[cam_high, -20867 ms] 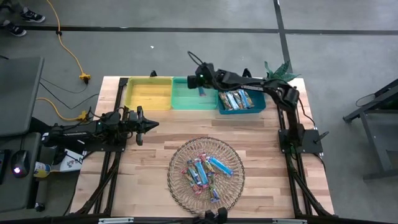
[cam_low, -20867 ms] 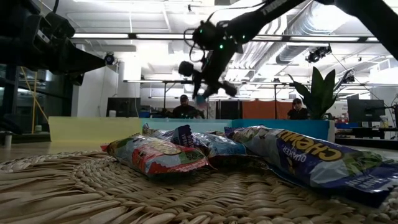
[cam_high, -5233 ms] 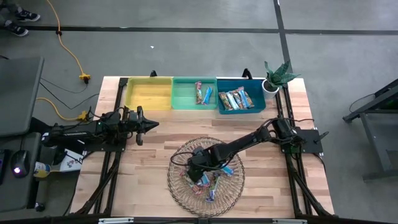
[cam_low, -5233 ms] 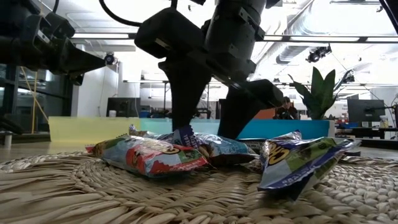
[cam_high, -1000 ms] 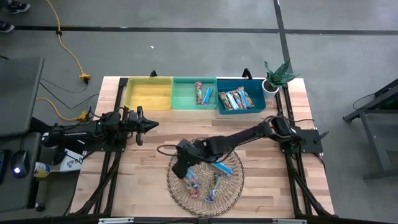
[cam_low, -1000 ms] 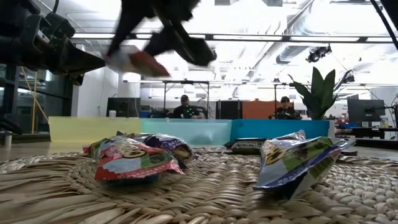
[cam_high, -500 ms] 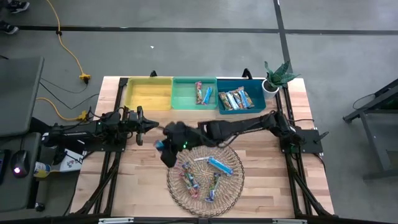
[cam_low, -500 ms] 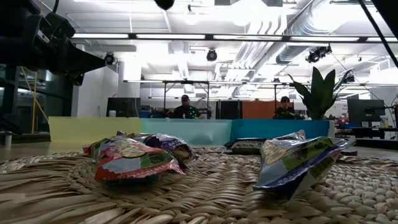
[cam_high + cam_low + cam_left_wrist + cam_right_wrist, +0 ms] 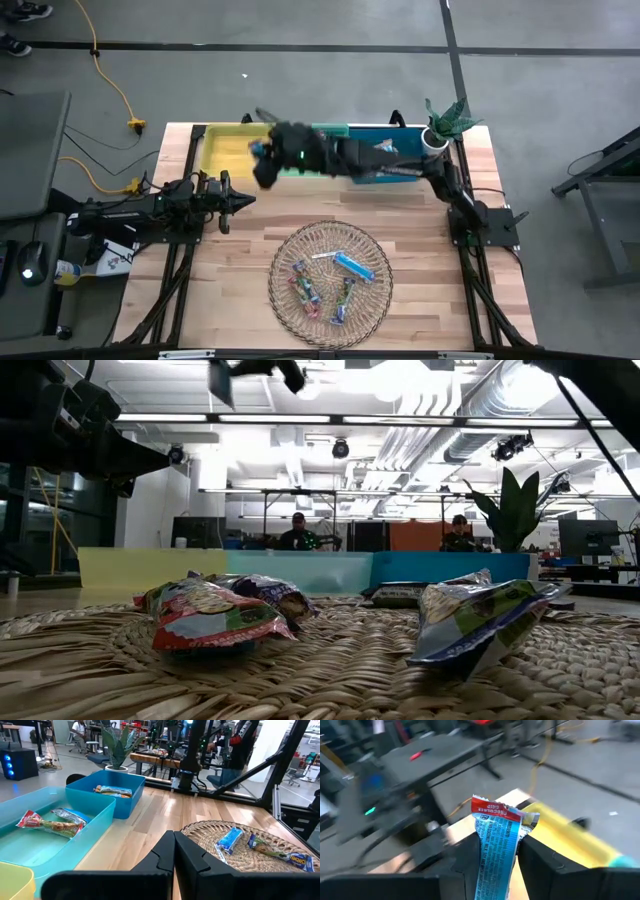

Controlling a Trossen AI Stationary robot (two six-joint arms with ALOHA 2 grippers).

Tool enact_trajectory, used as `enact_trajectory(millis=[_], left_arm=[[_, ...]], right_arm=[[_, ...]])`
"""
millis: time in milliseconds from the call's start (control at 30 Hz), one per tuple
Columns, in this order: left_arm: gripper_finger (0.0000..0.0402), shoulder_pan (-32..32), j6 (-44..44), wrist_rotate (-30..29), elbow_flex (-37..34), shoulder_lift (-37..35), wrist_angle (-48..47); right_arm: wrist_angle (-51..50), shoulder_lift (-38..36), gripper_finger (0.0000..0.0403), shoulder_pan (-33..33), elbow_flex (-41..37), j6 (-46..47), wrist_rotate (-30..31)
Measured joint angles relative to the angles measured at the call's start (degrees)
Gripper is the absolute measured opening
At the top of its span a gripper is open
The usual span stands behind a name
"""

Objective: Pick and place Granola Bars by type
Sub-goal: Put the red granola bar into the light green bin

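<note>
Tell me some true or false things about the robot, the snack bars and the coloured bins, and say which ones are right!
1. The right gripper is holding a red-and-blue wrapped granola bar. True.
2. The yellow plastic bin is full of bars. False: no bars show in it, though the right arm hides part of it.
3. The left gripper is shut and holds nothing, beside the table's left edge. True.
4. The round woven straw basket is empty. False: a few wrapped bars still lie in it.
5. The green plastic bin has two wrapped bars in it. True.
6. The right gripper is down inside the basket. False: it is up near the yellow bin.
</note>
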Motion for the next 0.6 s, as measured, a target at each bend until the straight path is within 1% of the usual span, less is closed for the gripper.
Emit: enact_trajectory(millis=[167,267,400,500,600], left_arm=[[0.0000,0.00,-0.01,-0.02,0.00,0.01,0.00],[0.0000,0.00,-0.01,-0.02,0.01,0.01,0.00],[0.0000,0.00,-0.01,-0.02,0.02,-0.01,0.00],[0.0000,0.00,-0.01,-0.02,0.00,0.00,0.00],[0.0000,0.00,-0.01,-0.02,0.01,0.01,0.00]], right_arm=[[-0.52,0.00,0.0112,-5.95,0.03,-0.32,2.25],[-1.76,0.00,0.0112,-9.03,0.03,2.01,4.26],[-6.43,0.00,0.0112,-12.45,0.03,6.15,8.48],[-10.68,0.00,0.0112,-14.62,0.00,8.54,9.09],[-13.36,0.00,0.0112,-16.20,-1.06,10.48,8.07]])
